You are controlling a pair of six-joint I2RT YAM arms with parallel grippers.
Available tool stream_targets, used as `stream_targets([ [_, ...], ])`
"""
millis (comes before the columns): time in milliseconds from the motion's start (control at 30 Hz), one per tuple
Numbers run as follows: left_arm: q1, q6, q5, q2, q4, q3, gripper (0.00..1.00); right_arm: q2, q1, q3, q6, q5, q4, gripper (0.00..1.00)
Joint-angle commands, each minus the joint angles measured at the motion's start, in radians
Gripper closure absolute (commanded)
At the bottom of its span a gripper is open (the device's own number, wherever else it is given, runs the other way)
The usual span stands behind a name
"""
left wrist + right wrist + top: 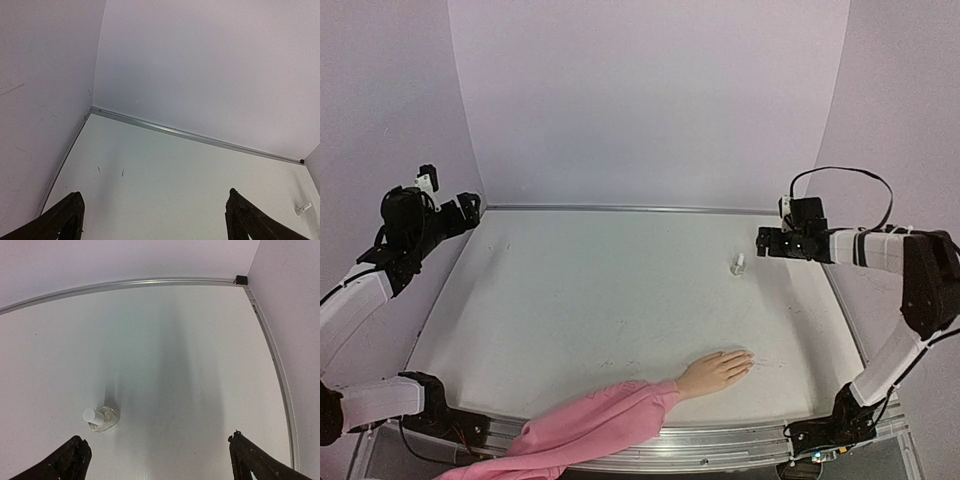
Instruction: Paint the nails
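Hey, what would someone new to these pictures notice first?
The peach mannequin hand in its pink sleeve lies at the near edge of the table, right of centre. A clear bottle with a white cap stands far right, close to the right gripper, its jaws wide open.

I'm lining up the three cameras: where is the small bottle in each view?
Top external: bottle right of centre.
Left wrist: bottle at the far right edge, low.
Right wrist: bottle lower left, white cap showing.
Shared landmark: the metal rail at the far edge, seen in all three.
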Motion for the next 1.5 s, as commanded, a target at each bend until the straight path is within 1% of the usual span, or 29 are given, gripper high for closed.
stream_targets([
  [0,0.010,-0.064,0.017,-0.009,-0.004,-0.002,0.01,0.153,0.035,0.181,0.036,-0.010,-0.104,0.02],
  [167,0.014,-0.066,0.097,0.012,-0.019,0.013,0.01,0.337,0.062,0.367,0.049,-0.020,-0.201,0.03],
  [200,0.015,-0.064,0.114,0.016,-0.022,0.016,0.01,0.375,0.066,0.414,0.052,-0.024,-0.224,0.05],
  [300,0.017,-0.060,0.159,0.029,-0.033,0.026,0.01,0.482,0.074,0.533,0.066,-0.026,-0.314,0.16],
  [433,0.018,-0.066,0.208,0.043,-0.051,0.032,0.00,0.551,0.084,0.600,0.088,-0.015,-0.363,0.28],
  [533,0.019,-0.072,0.235,0.048,-0.060,0.032,0.01,0.557,0.095,0.607,0.094,0.000,-0.381,0.33],
  [767,0.020,-0.085,0.274,0.063,-0.066,0.041,0.01,0.531,0.115,0.584,0.094,0.010,-0.401,0.41],
  [867,0.020,-0.088,0.288,0.070,-0.069,0.050,0.01,0.506,0.123,0.566,0.098,0.014,-0.405,0.47],
  [933,0.021,-0.089,0.291,0.068,-0.071,0.053,0.01,0.485,0.127,0.551,0.101,0.026,-0.407,0.48],
  [1067,0.021,-0.084,0.292,0.061,-0.076,0.053,0.01,0.450,0.131,0.523,0.107,0.039,-0.410,0.55],
  [1267,0.021,-0.092,0.298,0.065,-0.082,0.056,0.00,0.430,0.131,0.505,0.113,0.054,-0.410,0.61],
  [1467,0.022,-0.100,0.309,0.073,-0.090,0.059,0.00,0.438,0.132,0.505,0.113,0.051,-0.410,0.70],
])
